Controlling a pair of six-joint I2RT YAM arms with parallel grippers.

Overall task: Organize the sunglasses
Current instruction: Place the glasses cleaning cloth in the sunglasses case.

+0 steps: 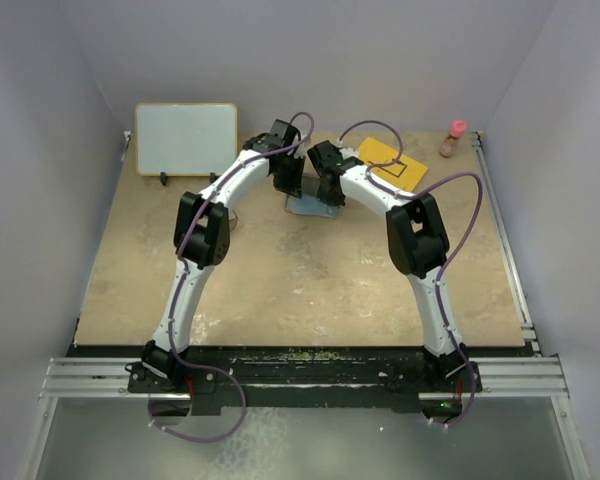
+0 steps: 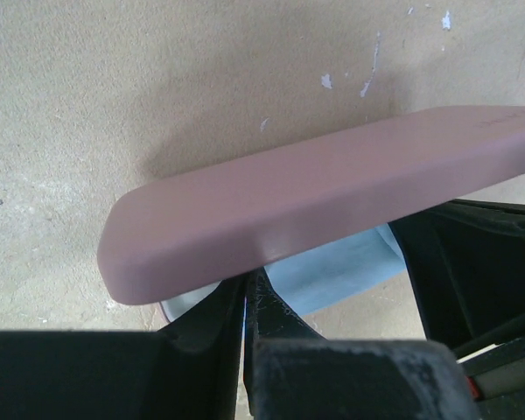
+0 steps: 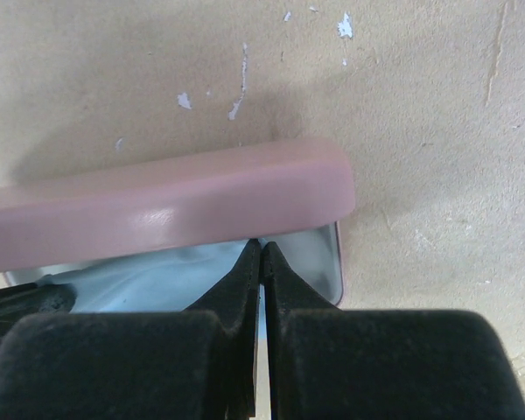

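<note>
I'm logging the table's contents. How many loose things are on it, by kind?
Pink case: 1
Light blue cloth: 1
Whiteboard: 1
Yellow card: 1
Pink-capped bottle: 1
Sunglasses: 1
Total: 6

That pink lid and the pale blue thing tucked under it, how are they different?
Colour: the pink case lid is dusty pink, while the light blue cloth is pale blue. Surface: the lid is smooth, stiff and round-edged with a faint sheen, but the cloth is soft and rumpled. Position: the lid sits on top in full view, and the cloth lies beneath it, mostly covered. Both are single-coloured.
</note>
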